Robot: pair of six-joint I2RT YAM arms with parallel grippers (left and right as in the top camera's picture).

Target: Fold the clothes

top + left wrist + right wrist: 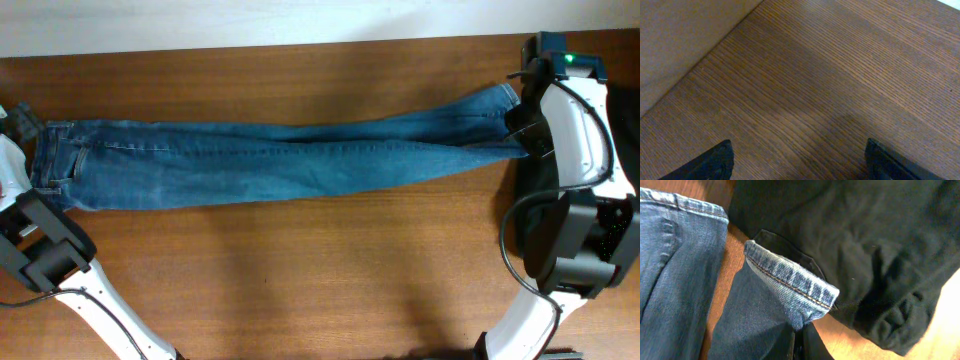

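Shows jeans [260, 160] laid full length across wooden table [300, 270], waistband [55, 150] at left end, both leg ends at right end. Legs side by side, touching along most of the run, parting slightly near the right end. Fabric mostly flat, light creasing around mid-length.

Right end: puts right gripper [527, 138] on the leg ends, with right arm [575, 160], white and black, rising from the table's near-right corner. Clear in right wrist view: jaws together, clamped on the hem [790, 287] of one leg (pinch point at bottom edge of frame, fingers mostly cut off). Hem lifted and curled, pale stitching facing camera. Cannot tell which leg. Other leg's hem lying flat just to the left, strip of bare wood between the two. Crumpled black garment [865, 245] filling upper right of that view, lying right behind the pinched hem and seeming to touch it; mostly hidden behind the right arm in overhead view.

Left end: left arm [50, 250] at near-left corner, just beside waistband. In left wrist view, only bare wood grain and the table edge, with left gripper [800, 160] hanging over them. Jaws wide apart, fingertips [715, 162] at the two bottom corners, only wood showing between them.
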